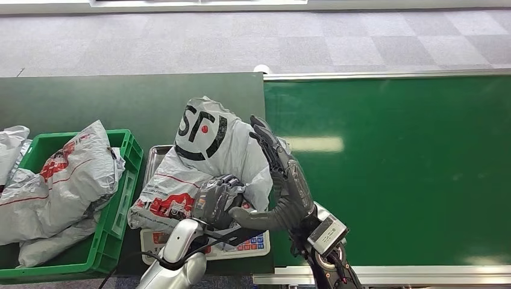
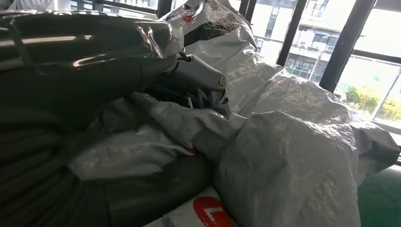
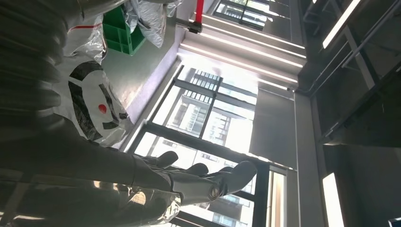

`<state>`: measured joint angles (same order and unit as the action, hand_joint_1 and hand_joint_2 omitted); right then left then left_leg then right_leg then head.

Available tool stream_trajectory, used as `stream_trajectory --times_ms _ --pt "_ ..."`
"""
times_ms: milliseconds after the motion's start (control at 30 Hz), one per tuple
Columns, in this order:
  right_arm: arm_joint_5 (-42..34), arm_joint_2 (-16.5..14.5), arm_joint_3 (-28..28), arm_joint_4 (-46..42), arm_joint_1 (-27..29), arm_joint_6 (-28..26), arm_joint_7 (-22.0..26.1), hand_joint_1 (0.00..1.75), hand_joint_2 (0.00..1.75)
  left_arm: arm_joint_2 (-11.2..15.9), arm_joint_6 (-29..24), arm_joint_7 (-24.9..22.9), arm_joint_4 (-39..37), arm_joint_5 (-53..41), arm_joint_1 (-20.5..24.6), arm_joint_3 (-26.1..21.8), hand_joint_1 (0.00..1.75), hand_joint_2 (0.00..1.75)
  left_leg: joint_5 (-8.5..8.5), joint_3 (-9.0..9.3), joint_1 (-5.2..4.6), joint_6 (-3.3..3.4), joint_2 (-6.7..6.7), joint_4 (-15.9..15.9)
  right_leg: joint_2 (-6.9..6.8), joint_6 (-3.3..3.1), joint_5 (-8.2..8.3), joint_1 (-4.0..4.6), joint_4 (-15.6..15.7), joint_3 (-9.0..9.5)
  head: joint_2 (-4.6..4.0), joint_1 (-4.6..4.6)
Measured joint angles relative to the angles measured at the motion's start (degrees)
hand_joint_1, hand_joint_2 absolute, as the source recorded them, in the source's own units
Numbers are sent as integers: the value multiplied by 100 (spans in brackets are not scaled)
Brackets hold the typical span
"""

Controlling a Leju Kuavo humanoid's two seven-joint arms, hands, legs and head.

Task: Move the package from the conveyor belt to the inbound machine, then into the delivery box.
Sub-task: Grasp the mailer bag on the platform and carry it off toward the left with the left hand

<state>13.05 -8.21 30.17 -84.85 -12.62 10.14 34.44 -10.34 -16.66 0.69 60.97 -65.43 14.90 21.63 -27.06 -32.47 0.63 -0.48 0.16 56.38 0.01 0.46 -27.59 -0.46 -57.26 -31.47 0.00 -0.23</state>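
in the head view a grey sf-printed courier package (image 1: 208,156) sat on a weighing scale (image 1: 253,244) with a metal tray (image 1: 152,158) at the near edge of the dark table (image 1: 90,99), just left of the green conveyor belt (image 1: 391,162). the package stood bunched and upright, its black logo with a red dot facing up, and its lower part with red printing spread over the tray. the left robot hand (image 1: 218,201) pressed into the package's near side with its fingers curled into the plastic, gripping a fold of it; the left wrist view showed crumpled grey wrapping (image 2: 283,156) bunched against that hand's fingers (image 2: 198,78). the right robot hand (image 1: 274,150) was held up open in the air beside the package's right flank, fingers stretched long and apart, free of the bag and holding nothing; in the right wrist view those fingers (image 3: 222,182) stood extended beside the logo side of the package (image 3: 90,101). to the left, a green plastic crate (image 1: 123,198) held other grey parcels (image 1: 60,180), one with red print lying on top and leaning over the crate's rim. the crate sat just beside the scale. beyond the table lay grey carpet tiles (image 1: 241,42).
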Motion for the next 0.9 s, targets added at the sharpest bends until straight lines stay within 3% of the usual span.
stream_trajectory --times_ms 167,233,367,467,633,900 --pt "2 -15 8 0 0 16 16 0 175 -68 25 370 -5 309 -10 -182 171 175 0 17 0 0 0 -1 0 0 0 1 0 17 0 1" --pt "2 -16 10 0 1 18 22 0 175 -90 -25 948 42 883 -67 -256 175 175 0 19 1 0 -1 -1 0 0 0 1 0 19 0 0" --pt "-14 -16 9 1 0 9 45 0 175 -97 148 2563 577 3151 -402 -385 167 175 0 5 1 0 -2 -1 0 0 -1 1 -1 6 0 0" --pt "-58 -16 6 10 -12 -44 69 0 175 -75 294 3232 1346 4616 -665 -417 171 175 0 -10 0 0 -3 -1 0 0 -1 1 -2 -7 0 0" --pt "-86 -13 5 57 -12 -144 162 0 175 30 279 3756 2611 5927 -1038 -616 175 175 0 -22 1 0 -3 -1 0 0 -1 1 -2 -23 0 -1" --pt "-98 23 3 207 -4 -192 217 0 175 267 -341 3909 4337 6101 -1271 -968 174 175 0 -24 3 -1 -3 -1 -1 -1 -2 4 -2 -25 0 1"
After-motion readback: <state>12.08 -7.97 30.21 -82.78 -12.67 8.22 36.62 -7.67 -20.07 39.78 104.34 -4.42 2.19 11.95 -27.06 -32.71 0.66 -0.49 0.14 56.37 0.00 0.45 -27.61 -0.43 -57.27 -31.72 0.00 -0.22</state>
